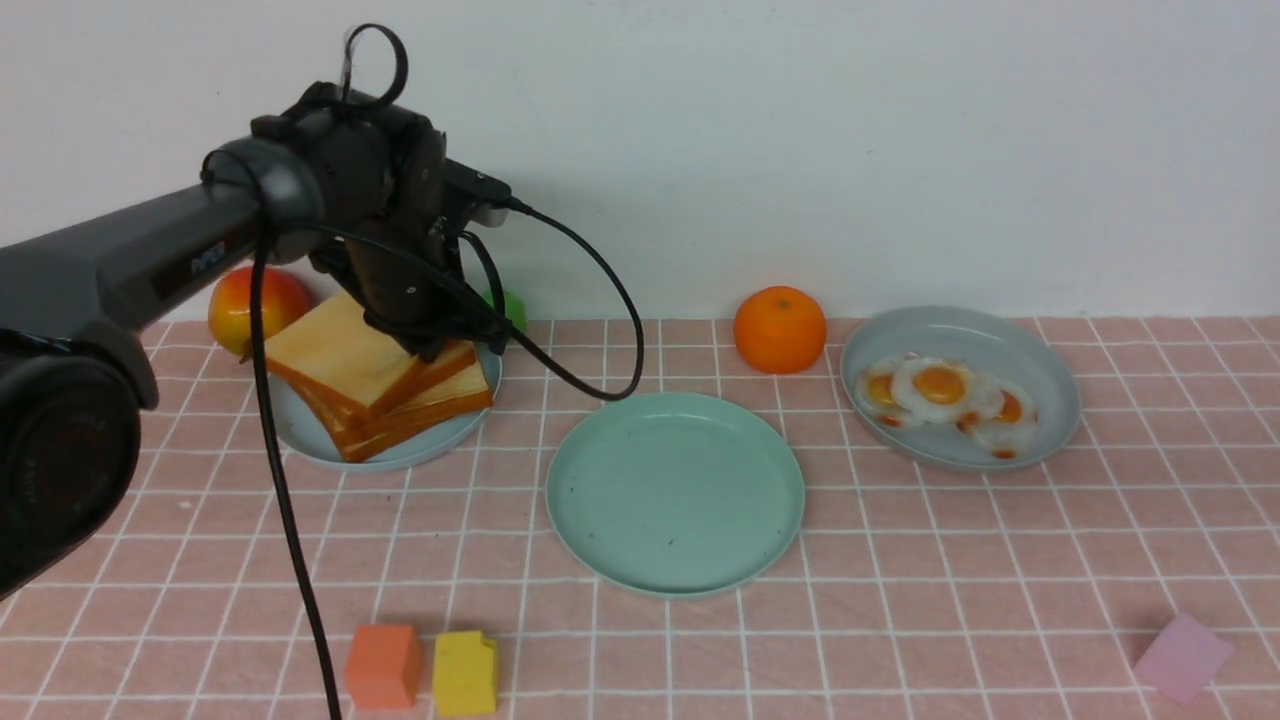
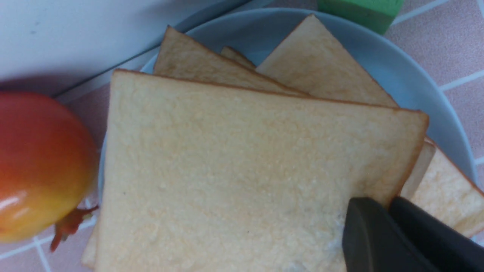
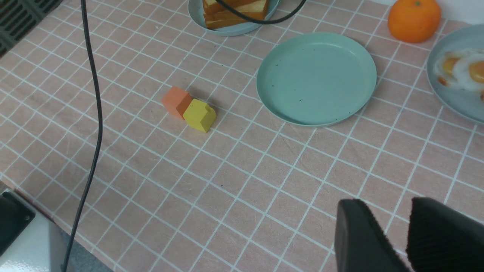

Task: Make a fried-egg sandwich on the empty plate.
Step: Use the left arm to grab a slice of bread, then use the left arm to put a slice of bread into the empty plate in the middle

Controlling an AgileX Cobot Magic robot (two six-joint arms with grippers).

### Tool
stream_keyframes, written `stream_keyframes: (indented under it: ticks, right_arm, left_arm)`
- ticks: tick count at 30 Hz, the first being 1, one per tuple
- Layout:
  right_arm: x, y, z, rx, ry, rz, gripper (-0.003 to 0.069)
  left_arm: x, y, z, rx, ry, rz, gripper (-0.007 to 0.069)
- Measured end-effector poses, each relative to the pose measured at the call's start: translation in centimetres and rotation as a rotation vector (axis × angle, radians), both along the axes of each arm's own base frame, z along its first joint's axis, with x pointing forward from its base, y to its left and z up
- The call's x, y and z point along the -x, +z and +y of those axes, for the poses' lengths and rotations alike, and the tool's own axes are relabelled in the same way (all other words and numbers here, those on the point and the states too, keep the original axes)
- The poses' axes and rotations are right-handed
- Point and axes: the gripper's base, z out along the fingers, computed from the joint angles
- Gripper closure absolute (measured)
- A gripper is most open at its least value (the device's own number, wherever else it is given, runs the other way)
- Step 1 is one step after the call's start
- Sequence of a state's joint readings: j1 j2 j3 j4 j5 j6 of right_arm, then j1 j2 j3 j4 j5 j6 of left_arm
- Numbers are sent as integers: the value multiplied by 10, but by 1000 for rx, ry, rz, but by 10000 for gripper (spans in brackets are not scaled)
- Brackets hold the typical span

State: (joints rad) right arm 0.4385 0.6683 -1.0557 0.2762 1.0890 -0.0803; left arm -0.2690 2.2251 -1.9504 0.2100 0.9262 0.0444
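My left gripper [image 1: 440, 345] is shut on a corner of the top toast slice [image 1: 335, 355] and holds it tilted just above the stack of plain toast [image 1: 440, 405] on a grey-blue plate [image 1: 300, 430]. In the left wrist view the fingers [image 2: 389, 202] pinch that slice [image 2: 242, 170]. The mint-green plate [image 1: 675, 490] sits mid-table with nothing on it and also shows in the right wrist view [image 3: 317, 77]. Fried eggs [image 1: 940, 390] lie on a second grey-blue plate [image 1: 1050, 400] at the right. No fried-egg sandwich is in view. My right gripper [image 3: 382, 206] is open and empty above bare cloth.
An orange [image 1: 780, 328] stands behind the mint plate. A pomegranate [image 1: 255, 305] and a green block [image 1: 512, 308] stand behind the toast plate. Orange [image 1: 383, 665], yellow [image 1: 465, 672] and pink [image 1: 1183, 657] blocks lie near the front edge. A black cable [image 1: 285, 520] hangs from the left arm.
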Motion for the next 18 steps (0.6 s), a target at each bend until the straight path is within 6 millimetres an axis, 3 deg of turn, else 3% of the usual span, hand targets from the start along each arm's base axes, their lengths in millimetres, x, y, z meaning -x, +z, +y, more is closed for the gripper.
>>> stream_keyframes:
  ticks: [3, 5, 6, 7, 12, 16, 18]
  right_arm:
    - [0, 0, 0, -2, 1, 1, 428]
    - [0, 0, 0, -1, 0, 0, 427]
    - [0, 0, 0, -1, 0, 0, 427]
    - [0, 0, 0, 1, -1, -1, 427]
    - [1, 0, -4, 23, -16, -22, 427]
    - [13, 3, -11, 26, -29, -73, 427]
    - [20, 5, -15, 19, -31, -95, 427]
  left_arm:
    - [5, 19, 1, 17, 6, -21, 617]
    - [13, 47, 2, 44, 9, -73, 617]
    - [14, 49, 2, 46, 9, -75, 617]
    - [18, 64, 3, 55, 11, -98, 617]
    - [39, 93, -4, 71, 3, -95, 617]
    - [68, 92, -56, 77, -126, -60, 617]
    - [84, 81, -85, 74, -202, -21, 617]
